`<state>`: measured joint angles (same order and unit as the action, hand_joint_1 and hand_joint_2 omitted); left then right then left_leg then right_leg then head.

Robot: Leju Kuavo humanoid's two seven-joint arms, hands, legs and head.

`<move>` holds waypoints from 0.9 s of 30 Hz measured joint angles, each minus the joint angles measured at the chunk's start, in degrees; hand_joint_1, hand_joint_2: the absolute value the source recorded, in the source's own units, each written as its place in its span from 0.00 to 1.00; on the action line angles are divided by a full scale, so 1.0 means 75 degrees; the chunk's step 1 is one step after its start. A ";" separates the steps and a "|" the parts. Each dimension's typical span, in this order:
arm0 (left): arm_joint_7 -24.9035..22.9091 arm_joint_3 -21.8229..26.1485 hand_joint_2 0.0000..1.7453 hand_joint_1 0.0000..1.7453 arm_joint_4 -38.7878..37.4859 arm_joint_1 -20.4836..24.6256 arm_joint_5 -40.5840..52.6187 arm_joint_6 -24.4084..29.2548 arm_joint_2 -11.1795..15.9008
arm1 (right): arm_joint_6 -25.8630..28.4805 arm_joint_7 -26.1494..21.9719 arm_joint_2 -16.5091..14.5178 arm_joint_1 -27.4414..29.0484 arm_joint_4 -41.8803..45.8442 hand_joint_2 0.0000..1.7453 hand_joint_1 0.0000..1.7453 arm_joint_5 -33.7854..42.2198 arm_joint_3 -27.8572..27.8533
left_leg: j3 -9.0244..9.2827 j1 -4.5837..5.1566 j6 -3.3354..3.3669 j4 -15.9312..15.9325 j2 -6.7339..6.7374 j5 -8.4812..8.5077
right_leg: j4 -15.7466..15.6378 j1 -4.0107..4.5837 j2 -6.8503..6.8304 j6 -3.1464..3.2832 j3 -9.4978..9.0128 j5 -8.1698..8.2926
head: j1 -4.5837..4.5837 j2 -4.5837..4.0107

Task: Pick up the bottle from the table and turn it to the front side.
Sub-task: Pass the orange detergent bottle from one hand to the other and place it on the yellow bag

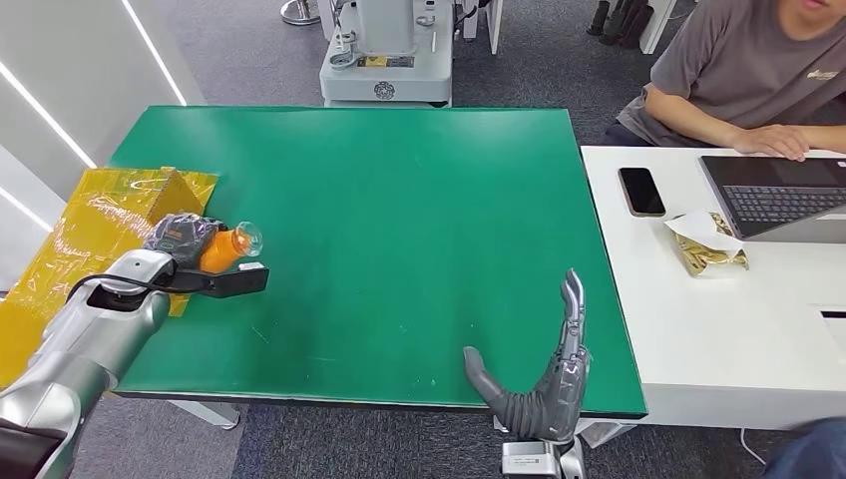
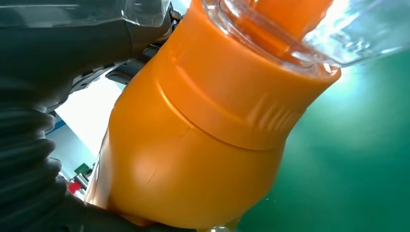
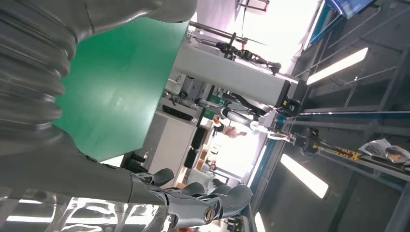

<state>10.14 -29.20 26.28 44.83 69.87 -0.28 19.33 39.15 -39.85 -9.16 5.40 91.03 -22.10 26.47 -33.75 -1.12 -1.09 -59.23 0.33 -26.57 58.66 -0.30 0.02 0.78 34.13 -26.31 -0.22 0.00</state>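
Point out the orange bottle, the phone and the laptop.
orange bottle (image 1: 221, 249): head view, on its orange body, held in the left robot hand (image 1: 180, 238).
phone (image 1: 641, 191): head view, middle of its dark screen.
laptop (image 1: 783, 198): head view, on its keyboard.

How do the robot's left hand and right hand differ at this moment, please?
The left hand grips the orange bottle; the right hand holds nothing. The left hand's fingers are wrapped round the bottle, while the right hand's fingers are straight and apart. The left hand is at the green table's left side by the yellow sheet; the right hand is at its near edge. Both sit over the green table.
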 joint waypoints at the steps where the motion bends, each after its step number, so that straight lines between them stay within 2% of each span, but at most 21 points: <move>1: -0.0067 -0.0001 1.00 1.00 -0.0028 0.0001 0.0062 0.0109 0.0009 | 0.0000 0.0001 0.0000 0.0001 -0.0004 1.00 0.00 0.0004 0.0009 | 0.0000 0.0000 -0.0001 0.0000 0.0000 0.0000 | 0.0001 0.0000 0.0000 0.0000 0.0002 0.0000 | 0.0000 0.0000; 5: -0.0602 -0.0045 1.00 1.00 -0.0168 -0.0011 0.0517 0.0674 0.0010 | 0.0000 0.0001 0.0000 0.0005 -0.0002 1.00 0.00 0.0011 0.0023 | -0.0003 0.0000 -0.0002 0.0000 -0.0003 0.0002 | 0.0001 0.0000 -0.0002 0.0000 0.0005 0.0000 | 0.0000 0.0000; 9: -0.0834 -0.0141 1.00 1.00 -0.0325 -0.0010 0.0896 0.0860 -0.0026 | 0.0000 -0.0001 0.0000 0.0005 -0.0002 1.00 0.00 0.0032 0.0030 | -0.0005 0.0000 -0.0002 -0.0001 -0.0002 0.0002 | 0.0000 0.0000 -0.0002 0.0000 0.0006 0.0000 | 0.0000 0.0000; 15: -0.0768 -0.0264 1.00 1.00 -0.0482 -0.0003 0.1117 0.1080 -0.0053 | 0.0000 0.0001 0.0000 0.0003 -0.0002 1.00 0.00 0.0146 0.0044 | -0.0008 0.0001 -0.0002 -0.0001 -0.0002 0.0001 | -0.0002 -0.0001 -0.0002 0.0000 0.0008 0.0000 | -0.0001 0.0000; 23: -0.0250 -0.0603 1.00 1.00 -0.0654 0.0008 0.1730 0.1501 0.0024 | 0.0000 -0.0001 0.0032 -0.0024 -0.0002 1.00 0.00 0.0426 0.0148 | -0.0009 0.0000 -0.0002 -0.0001 -0.0002 0.0001 | 0.0000 0.0000 -0.0001 0.0000 0.0012 0.0000 | -0.0001 0.0000; 27: -0.0240 -0.0721 1.00 1.00 -0.0758 0.0006 0.1825 0.1581 0.0009 | 0.0000 0.0000 0.0035 -0.0035 0.0001 1.00 0.00 0.0496 0.0184 | -0.0010 0.0000 -0.0002 -0.0001 -0.0002 0.0001 | 0.0000 0.0000 -0.0002 0.0000 0.0012 0.0000 | 0.0000 0.0000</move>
<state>8.34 -34.61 20.59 44.88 83.56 11.58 19.39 39.15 -39.85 -8.90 5.14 91.04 -18.38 27.85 -33.82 -1.11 -1.10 -59.23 0.31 -26.56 58.66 -0.30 0.00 0.78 34.22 -26.31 -0.22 0.00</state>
